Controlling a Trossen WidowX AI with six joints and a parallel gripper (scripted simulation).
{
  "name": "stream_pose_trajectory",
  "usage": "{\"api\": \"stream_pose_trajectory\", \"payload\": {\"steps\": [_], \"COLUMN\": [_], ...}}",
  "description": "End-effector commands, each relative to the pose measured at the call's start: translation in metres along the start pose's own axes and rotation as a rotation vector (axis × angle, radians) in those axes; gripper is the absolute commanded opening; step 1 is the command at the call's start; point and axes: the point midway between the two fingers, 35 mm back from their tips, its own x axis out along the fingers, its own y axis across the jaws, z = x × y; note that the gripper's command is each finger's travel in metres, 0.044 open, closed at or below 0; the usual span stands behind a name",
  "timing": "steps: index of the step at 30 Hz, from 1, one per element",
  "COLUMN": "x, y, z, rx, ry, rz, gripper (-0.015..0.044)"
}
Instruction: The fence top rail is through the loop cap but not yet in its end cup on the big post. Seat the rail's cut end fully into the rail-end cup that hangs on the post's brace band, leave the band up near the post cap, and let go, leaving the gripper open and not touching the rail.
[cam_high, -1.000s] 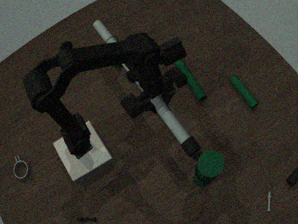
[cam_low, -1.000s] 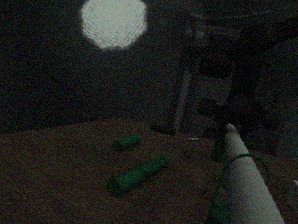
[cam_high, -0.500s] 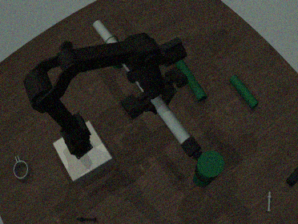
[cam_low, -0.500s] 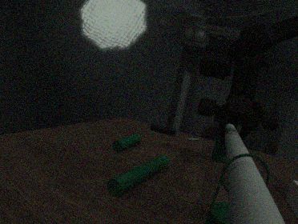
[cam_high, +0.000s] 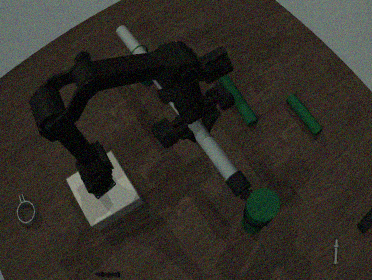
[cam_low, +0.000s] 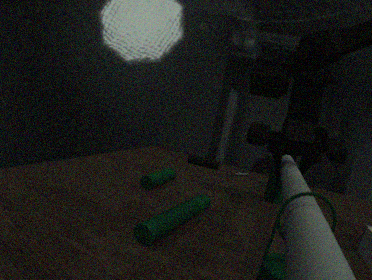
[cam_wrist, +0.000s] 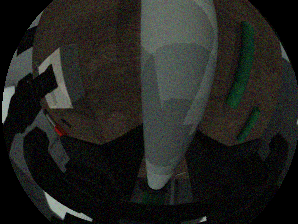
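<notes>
The pale grey rail (cam_high: 216, 151) (cam_low: 312, 240) (cam_wrist: 177, 70) runs diagonally through the thin green loop (cam_high: 134, 48) (cam_low: 333, 215). Its far end meets the dark rail-end cup (cam_high: 238, 184) beside the big post's green cap (cam_high: 263, 205). How deep the rail sits in the cup cannot be told; the mouth hides its end. The band is mostly hidden under the cap. My gripper (cam_high: 198, 129) (cam_wrist: 164, 127) is shut on the rail, between loop and cup, nearer the cup. In the exterior view the gripper is dark behind the rail.
Two green rods (cam_high: 241, 102) (cam_high: 305, 114) lie right of the arm; they also show in the wrist view. A white box (cam_high: 125, 192) stands at the arm's base. A wire ring (cam_high: 18, 215) lies far left, a small bolt (cam_high: 336, 251) at lower right and a dark block (cam_high: 366, 221) at the right edge.
</notes>
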Motion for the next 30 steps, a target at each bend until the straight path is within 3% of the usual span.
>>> {"api": "stream_pose_trajectory", "payload": {"steps": [1,30], "x": [0.000,0.004], "y": [0.000,0.000], "z": [-0.002,-0.020], "rx": [0.000,0.000], "ry": [0.001,0.003], "rz": [0.000,0.000], "gripper": [0.0000,0.0000]}}
